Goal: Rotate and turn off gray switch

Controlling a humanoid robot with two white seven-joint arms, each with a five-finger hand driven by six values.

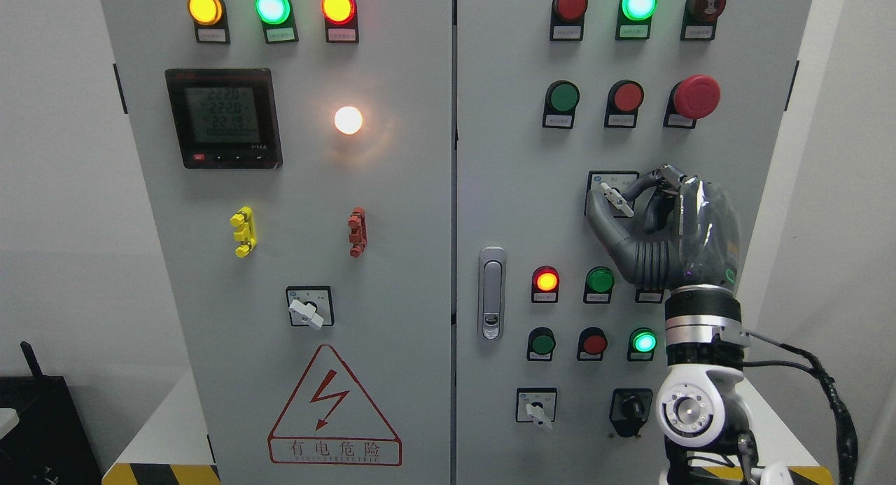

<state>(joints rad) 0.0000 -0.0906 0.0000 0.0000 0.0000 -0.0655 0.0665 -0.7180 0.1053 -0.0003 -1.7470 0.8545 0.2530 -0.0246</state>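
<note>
On cabinet door, right robot hand pinches gray switch.

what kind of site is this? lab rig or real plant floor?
Likely an electrical control room or a training mock-up; I can't tell which. Clues: a two-door gray control cabinet with indicator lamps and pushbuttons, a digital power meter, and a high-voltage warning triangle. The right hand is at a gray switch.

The cabinet doors look like matt grey painted metal, smooth. At nine o'clock from the latch, which shines like brushed chrome, sits a white plastic knob. The right hand is dark glossy plastic over a polished metal wrist ring. The red mushroom button looks satin plastic.
</note>
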